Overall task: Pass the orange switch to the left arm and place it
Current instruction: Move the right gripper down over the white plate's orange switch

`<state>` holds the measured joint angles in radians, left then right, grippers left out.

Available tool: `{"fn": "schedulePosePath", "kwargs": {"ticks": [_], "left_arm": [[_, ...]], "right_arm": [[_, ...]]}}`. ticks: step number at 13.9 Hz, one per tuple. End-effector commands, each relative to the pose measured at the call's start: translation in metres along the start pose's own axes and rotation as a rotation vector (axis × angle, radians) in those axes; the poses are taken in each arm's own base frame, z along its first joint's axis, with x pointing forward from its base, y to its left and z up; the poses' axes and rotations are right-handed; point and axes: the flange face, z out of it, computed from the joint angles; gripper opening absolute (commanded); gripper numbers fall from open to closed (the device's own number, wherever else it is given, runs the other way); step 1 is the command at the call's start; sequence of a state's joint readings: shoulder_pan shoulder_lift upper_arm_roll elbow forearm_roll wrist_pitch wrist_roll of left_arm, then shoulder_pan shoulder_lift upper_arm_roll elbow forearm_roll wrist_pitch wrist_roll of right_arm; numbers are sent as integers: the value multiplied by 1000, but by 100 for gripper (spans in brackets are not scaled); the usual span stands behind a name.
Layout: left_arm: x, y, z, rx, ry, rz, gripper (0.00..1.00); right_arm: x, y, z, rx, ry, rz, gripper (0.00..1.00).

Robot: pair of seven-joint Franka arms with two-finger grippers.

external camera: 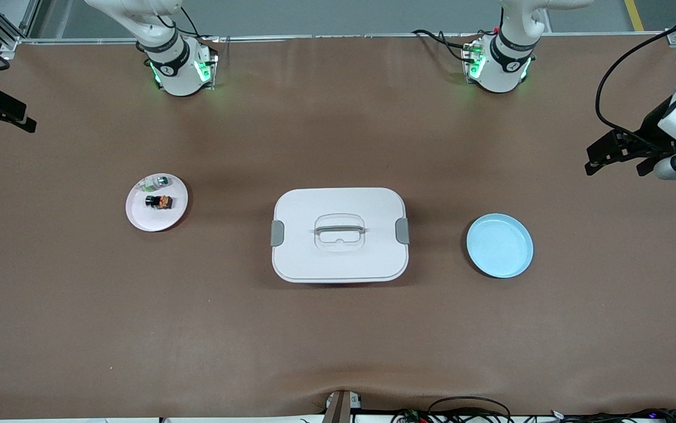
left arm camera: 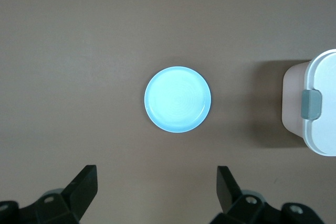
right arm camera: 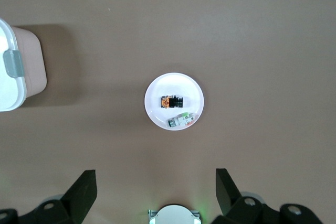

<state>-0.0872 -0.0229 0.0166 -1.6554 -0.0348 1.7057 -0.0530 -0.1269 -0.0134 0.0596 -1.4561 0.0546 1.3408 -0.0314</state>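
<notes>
The orange switch [external camera: 160,201] [right arm camera: 171,101], a tiny black part with an orange end, lies on a pink plate [external camera: 138,218] [right arm camera: 181,84] toward the right arm's end of the table. The white box [external camera: 338,261] [left arm camera: 321,129] [right arm camera: 10,80] with grey latches sits mid-table. My right gripper [external camera: 0,120] [right arm camera: 156,176] hangs open and empty high over the table, with the pink plate below it. My left gripper [external camera: 616,163] [left arm camera: 156,174] hangs open and empty high over the left arm's end.
A small clear-silver part with green [external camera: 155,183] [right arm camera: 181,120] shares the pink plate with the switch. A bare blue plate [external camera: 499,245] [left arm camera: 177,99] lies toward the left arm's end, beside the box. Brown table surface surrounds all three.
</notes>
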Motion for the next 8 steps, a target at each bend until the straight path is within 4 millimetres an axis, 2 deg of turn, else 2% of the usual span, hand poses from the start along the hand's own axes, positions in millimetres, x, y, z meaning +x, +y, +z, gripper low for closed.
{"fn": "schedulePosePath", "kwargs": {"ticks": [1, 4, 6, 8], "left_arm": [[-3, 1, -6, 28, -6, 20, 100], [-1, 0, -7, 31, -3, 20, 100], [-1, 2, -7, 30, -3, 22, 100], [-3, 6, -9, 16, -1, 25, 100]], "right_arm": [[5, -1, 31, 7, -33, 12, 100], [-2, -12, 82, -4, -15, 78, 100], [0, -11, 115, -7, -43, 88, 100], [-1, -17, 158, -46, -62, 66, 100]]}}
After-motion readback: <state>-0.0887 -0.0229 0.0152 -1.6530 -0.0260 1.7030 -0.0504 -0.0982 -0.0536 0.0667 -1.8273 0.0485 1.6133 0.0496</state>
